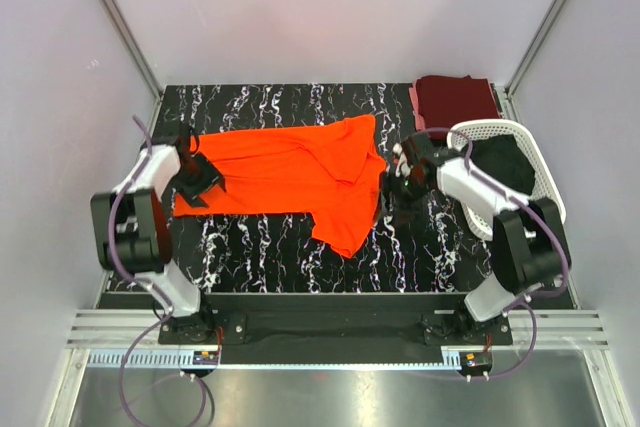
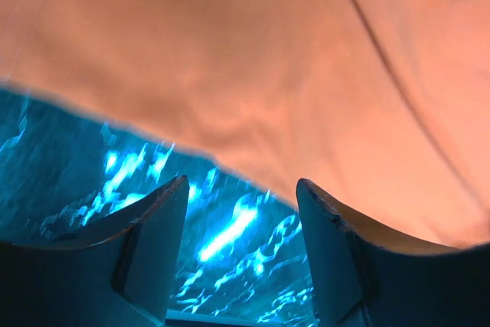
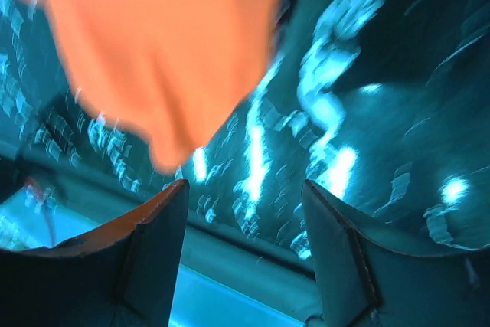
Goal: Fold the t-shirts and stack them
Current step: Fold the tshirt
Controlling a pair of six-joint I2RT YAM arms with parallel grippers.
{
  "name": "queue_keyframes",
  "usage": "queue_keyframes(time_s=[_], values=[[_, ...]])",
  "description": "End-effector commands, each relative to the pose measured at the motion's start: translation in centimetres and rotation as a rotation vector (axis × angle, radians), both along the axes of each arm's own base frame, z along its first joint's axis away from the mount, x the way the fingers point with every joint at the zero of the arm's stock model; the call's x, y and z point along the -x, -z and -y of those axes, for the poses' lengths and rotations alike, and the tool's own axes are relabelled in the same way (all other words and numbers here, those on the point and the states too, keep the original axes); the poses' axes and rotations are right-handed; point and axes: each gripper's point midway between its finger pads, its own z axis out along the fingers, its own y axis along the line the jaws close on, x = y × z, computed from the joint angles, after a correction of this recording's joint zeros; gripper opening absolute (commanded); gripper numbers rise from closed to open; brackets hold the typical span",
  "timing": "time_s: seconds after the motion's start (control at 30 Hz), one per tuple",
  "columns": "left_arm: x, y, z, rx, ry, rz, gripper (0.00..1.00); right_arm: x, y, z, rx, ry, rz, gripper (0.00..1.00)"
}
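The orange shirt point(image 1: 290, 172) is spread mid-table, only partly folded. The maroon shirt point(image 1: 455, 102) is seen folded far right; the black shirt point(image 1: 505, 162) is left in the basket point(image 1: 492, 129). The left gripper point(image 2: 241, 189) and right gripper point(image 3: 245, 189) are held wide, empty.

White basket point(image 1: 495, 130) at marbled table's point(image 1: 260, 247) right edge.

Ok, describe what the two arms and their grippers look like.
The left arm and right arm have white shells with bulky black joints. A thin purple cable trails from each base. The left gripper and right gripper are black, each with two broad wedge-shaped fingers.
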Motion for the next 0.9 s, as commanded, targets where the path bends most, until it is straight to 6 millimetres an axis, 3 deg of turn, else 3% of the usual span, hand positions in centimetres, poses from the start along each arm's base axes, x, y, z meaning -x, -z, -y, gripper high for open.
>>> queue_keyframes(time_s=[0.0,0.07,0.1,0.13,0.2,0.23,0.3,0.5,0.53,0.63,0.87], values=[[0.0,-2.7,-1.1,-0.045,-0.015,0.155,0.64,3.4,-2.5,-4.6,-0.206,-0.054,0.019,0.67],[0.6,-3.7,-1.7,-0.040,-0.046,0.198,0.64,4.7,-1.4,-5.8,-0.270,-0.040,-0.005,0.63],[1.3,-3.3,-1.7,-0.035,-0.056,0.188,0.63,4.9,-1.7,-6.2,-0.307,0.034,-0.027,0.51],[1.6,-3.4,-1.7,-0.032,-0.058,0.195,0.63,6.1,-0.1,-5.8,-0.309,0.079,-0.068,0.44],[2.1,-3.5,-1.6,-0.026,-0.054,0.206,0.63,5.2,-0.8,-6.6,-0.393,0.190,-0.042,0.33],[2.4,-3.5,-1.6,-0.027,-0.053,0.203,0.63,6.2,0.5,-6.2,-0.393,0.236,-0.077,0.26],[2.8,-3.7,-1.7,-0.036,-0.046,0.207,0.63,5.6,0.3,-6.5,-0.445,0.325,-0.068,0.20],[3.7,-3.6,-1.6,-0.036,-0.045,0.211,0.63,6.1,2.2,-7.2,-0.515,0.334,-0.103,0.25],[3.8,-3.5,-1.6,-0.034,-0.045,0.209,0.62,6.0,2.3,-7.4,-0.519,0.333,-0.102,0.33],[4.0,-3.6,-1.6,-0.038,-0.041,0.211,0.63,5.9,3.0,-7.6,-0.530,0.356,-0.121,0.40],[3.7,-4.1,-2.2,-0.057,-0.038,0.213,0.63,6.2,4.6,-8.6,-0.512,0.380,-0.183,0.45]])
